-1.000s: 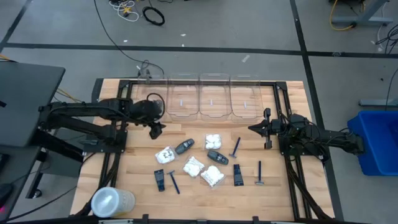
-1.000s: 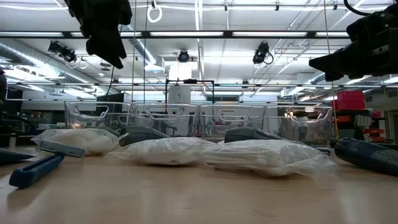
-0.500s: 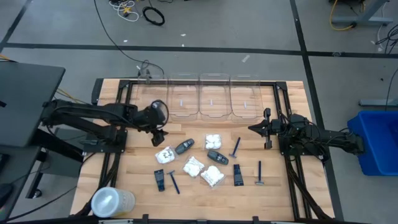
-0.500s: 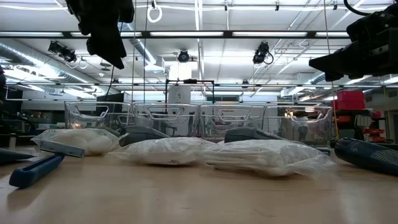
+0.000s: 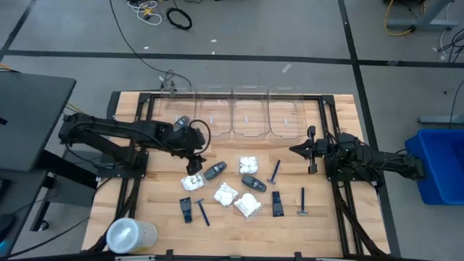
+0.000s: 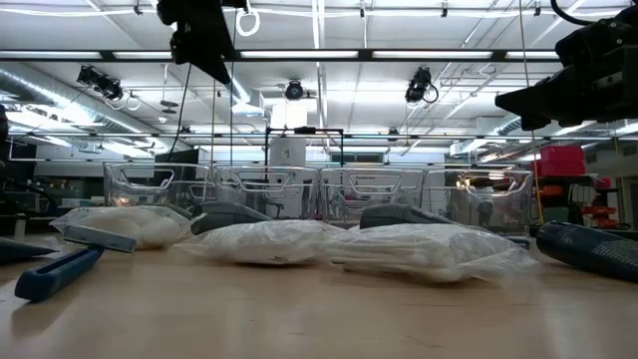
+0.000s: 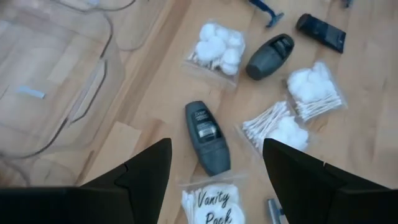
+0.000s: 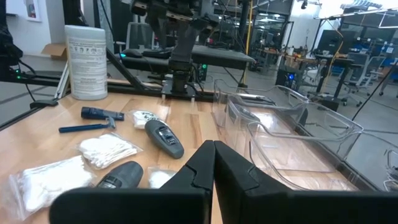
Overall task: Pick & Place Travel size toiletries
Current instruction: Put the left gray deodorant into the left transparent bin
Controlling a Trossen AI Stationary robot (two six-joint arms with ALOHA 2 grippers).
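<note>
left gripper (image 5: 194, 164) hangs open & empty above the grey case (image 7: 208, 137), by the white packet (image 5: 192, 181). right gripper (image 5: 296, 150) waits shut, empty, right of the toiletries.

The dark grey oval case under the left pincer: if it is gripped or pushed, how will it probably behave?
The dark grey oval case looks like hard, smooth plastic, so probably stiff and somewhat slippery. It lies flat on the table, so a push should slide it, though its rounded edges might let it turn or rock.
</note>
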